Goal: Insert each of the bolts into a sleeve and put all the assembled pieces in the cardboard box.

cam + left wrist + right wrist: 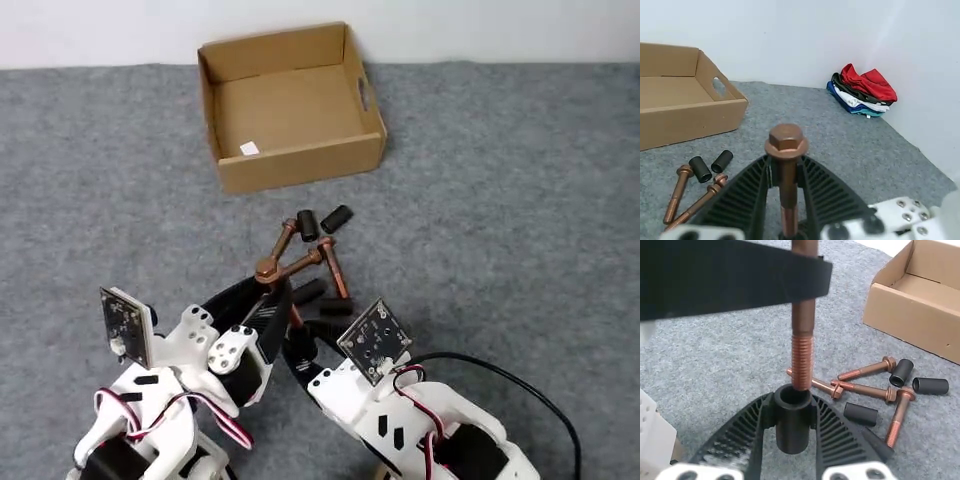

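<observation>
Grips a copper bolt [785,142] in the left tool [785,162], with jaws clamped on the shank under the hex head, well in front of the cardboard box [300,165]. Pinches a black sleeve [791,432] upright in the right tool [791,407], with jaws closed on its sides, just right of the left tool and farther from the box. Holds the bolt's threaded tip right at the sleeve's open mouth. Has loose bolts [336,270] and loose sleeves [336,217] lying on the grey worktop [520,200] between the box's front wall and both tools. Shows a white slip [249,148] on the box floor, and folded clothes [862,92] against the wall to the box's right.
</observation>
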